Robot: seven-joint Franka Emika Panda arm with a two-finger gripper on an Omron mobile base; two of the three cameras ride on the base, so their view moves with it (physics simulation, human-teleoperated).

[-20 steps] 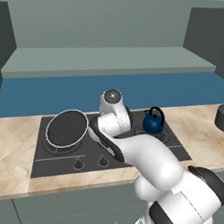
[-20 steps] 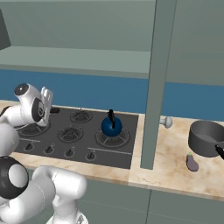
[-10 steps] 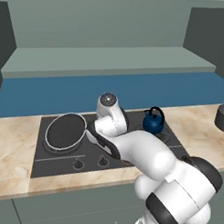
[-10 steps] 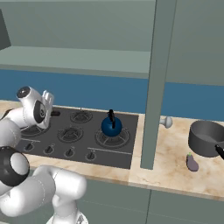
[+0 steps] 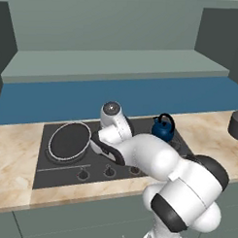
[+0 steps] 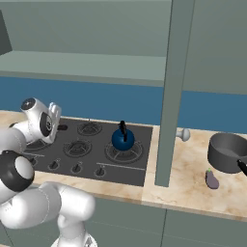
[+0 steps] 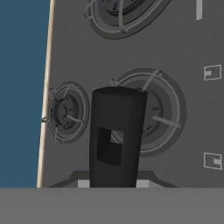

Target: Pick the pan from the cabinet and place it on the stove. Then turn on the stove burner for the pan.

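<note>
On the stove (image 5: 139, 163), at its left end, the pan (image 5: 69, 140) sits over the large ringed stove burner (image 5: 52, 157), black with a thin pale rim, tilted, its right side raised. My gripper (image 7: 114, 140) is at the pan's right edge; in the hand view my jaws are pressed tight on a dark, upright, flat bar, the pan handle (image 7: 116, 131), which has a small square cut-out in it. Past the handle, two burners (image 7: 153, 111) of the cooktop lie below me, and the blue backsplash (image 7: 22, 87) runs down one side of that view.

Small pale square marks (image 7: 212, 72) show on the cooktop surface beside the burners; they are symbols, not letters, and I cannot read any writing or brand on them. Knobs (image 5: 108, 171) line the stove's front edge; no labels legible.

Blue kettle (image 6: 123, 138) stands on a burner toward the stove's right. Further right on the counter (image 6: 188, 169): a dark-grey pot (image 6: 226, 152) with a small purple eggplant (image 6: 211, 179) just beside it. Open cabinet (image 5: 118, 62) above, door (image 6: 176, 87) swung out
</note>
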